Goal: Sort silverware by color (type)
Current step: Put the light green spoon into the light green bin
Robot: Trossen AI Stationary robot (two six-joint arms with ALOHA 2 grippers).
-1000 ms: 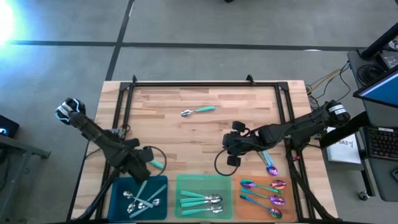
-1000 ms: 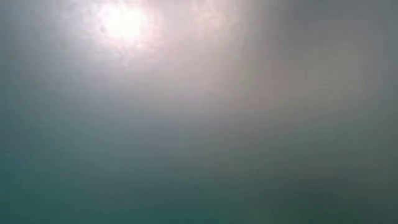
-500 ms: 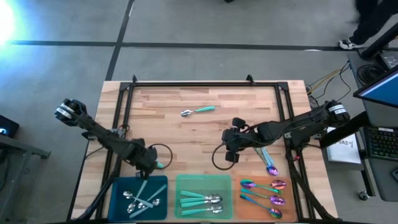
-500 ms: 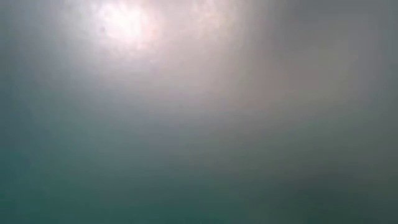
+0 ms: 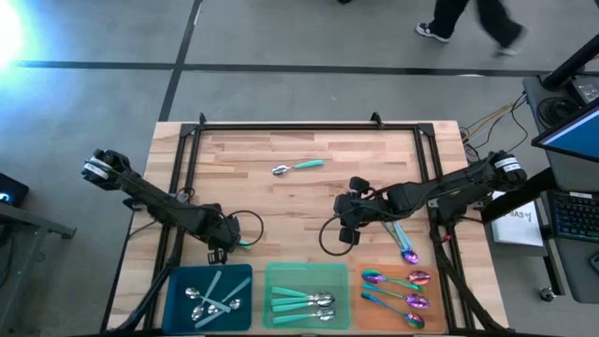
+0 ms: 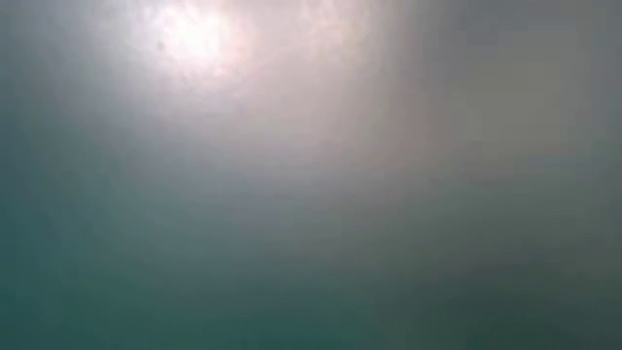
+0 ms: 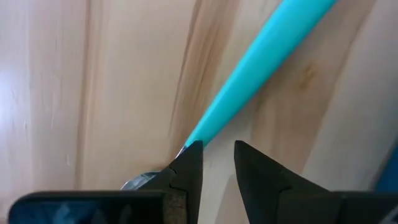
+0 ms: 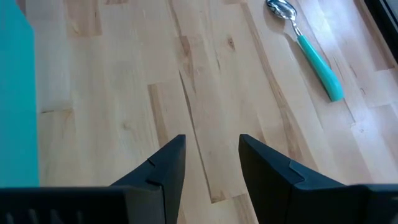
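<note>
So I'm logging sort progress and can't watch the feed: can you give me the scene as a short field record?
left gripper: open, low over a teal-handled spoon near the blue tray
right gripper: open, empty, over bare table
unsorted: teal-handled spoon mid-table; iridescent spoon above the orange tray
green tray: teal-handled spoons
low view: shows nothing usable

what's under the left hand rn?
A teal-handled spoon lies on the wood table by the left hand, which stands open. Its bowl is mostly covered by the fingers.
</note>
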